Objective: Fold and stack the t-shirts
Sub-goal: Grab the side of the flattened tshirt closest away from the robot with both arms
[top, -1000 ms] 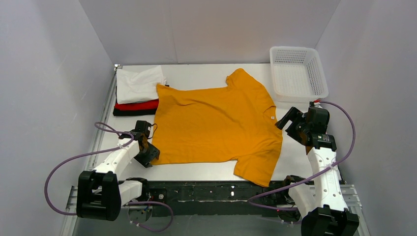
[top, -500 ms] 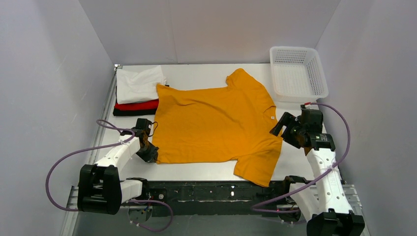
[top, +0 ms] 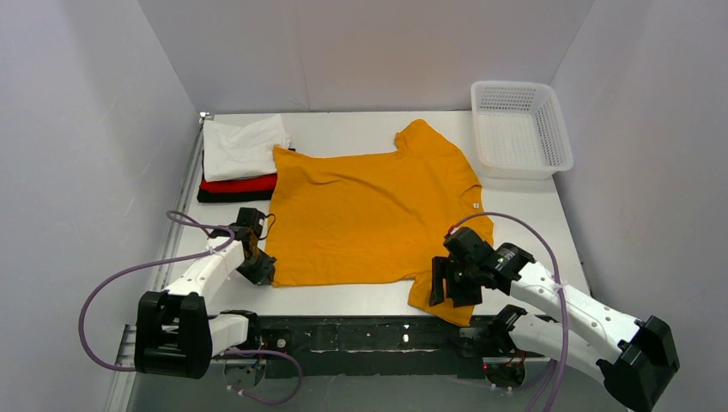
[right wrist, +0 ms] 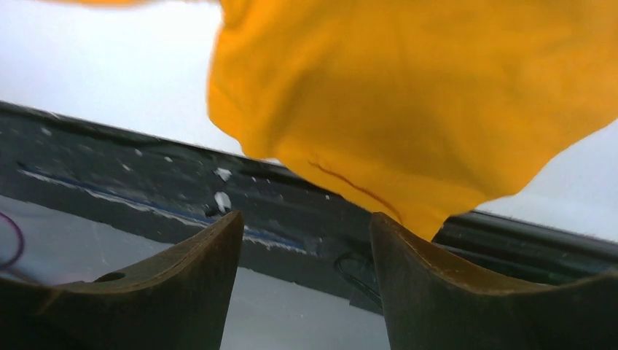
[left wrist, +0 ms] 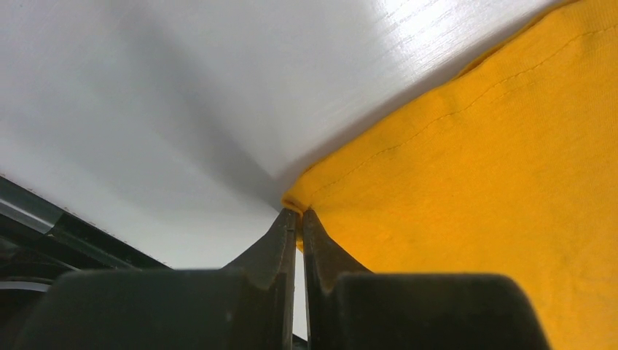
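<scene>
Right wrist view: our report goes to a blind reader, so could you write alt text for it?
A rumpled part of the mustard-orange cloth t-shirt fills the upper frame, drooping past the white table edge over a black rail. The right gripper is open at the bottom, holding nothing.

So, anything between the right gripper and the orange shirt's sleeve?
Nothing; the right wrist view shows the open right gripper facing the orange shirt's sleeve directly.
</scene>
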